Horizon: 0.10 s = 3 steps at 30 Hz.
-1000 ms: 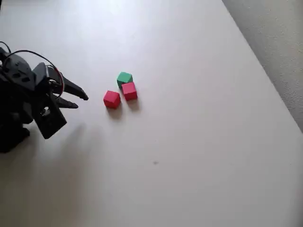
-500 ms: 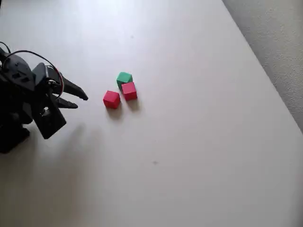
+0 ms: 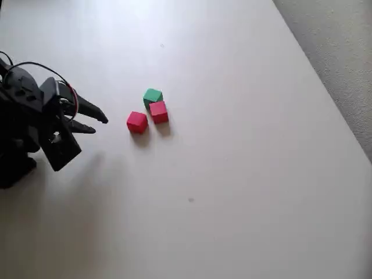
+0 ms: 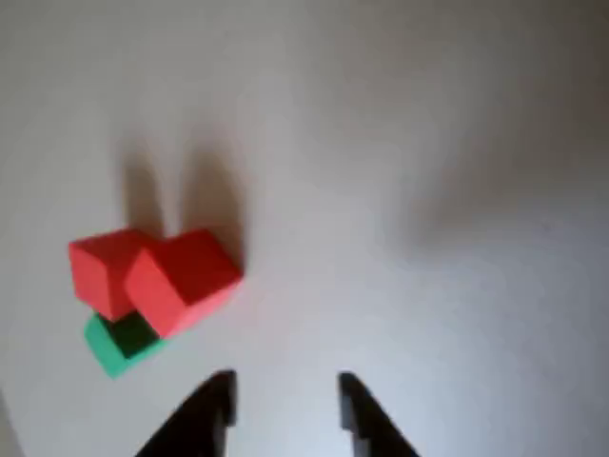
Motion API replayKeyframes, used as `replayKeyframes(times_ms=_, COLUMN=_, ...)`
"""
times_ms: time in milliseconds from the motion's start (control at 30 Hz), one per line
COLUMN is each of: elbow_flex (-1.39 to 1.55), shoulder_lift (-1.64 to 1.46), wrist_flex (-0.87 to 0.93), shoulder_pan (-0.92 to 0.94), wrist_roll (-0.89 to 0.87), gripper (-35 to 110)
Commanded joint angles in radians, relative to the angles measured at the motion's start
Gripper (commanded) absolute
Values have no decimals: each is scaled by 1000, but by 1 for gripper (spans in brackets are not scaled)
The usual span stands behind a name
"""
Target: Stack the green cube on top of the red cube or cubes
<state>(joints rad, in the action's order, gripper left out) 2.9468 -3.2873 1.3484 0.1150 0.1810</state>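
In the overhead view a small green cube (image 3: pixel 153 96) sits on the white table, touching a red cube (image 3: pixel 158 111) just below it. A second red cube (image 3: pixel 137 121) lies slightly to the left, apart from the pair. My black gripper (image 3: pixel 100 123) hangs left of the cubes, open, with nothing between its fingers. In the wrist view the two red cubes (image 4: pixel 183 276) (image 4: pixel 101 267) sit at left, with the green cube (image 4: pixel 112 345) partly hidden behind them. The gripper (image 4: pixel 284 400) fingertips show at the bottom, open and to the right of the cubes.
The white table (image 3: pixel 232 145) spreads wide to the right and below the cubes. Its right edge runs diagonally at the top right, with grey floor (image 3: pixel 343 52) beyond. The arm's black body (image 3: pixel 29 128) stands at the left edge.
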Motion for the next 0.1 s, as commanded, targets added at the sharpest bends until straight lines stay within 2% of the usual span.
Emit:
replayKeyframes(times_ms=0, elbow_flex=2, shoulder_lift=-6, wrist_flex=6, shoulder_pan=2, wrist_roll=0, gripper=13)
replayKeyframes(times_ms=67, elbow_flex=2, shoulder_lift=-6, wrist_flex=6, shoulder_pan=2, wrist_roll=0, gripper=13)
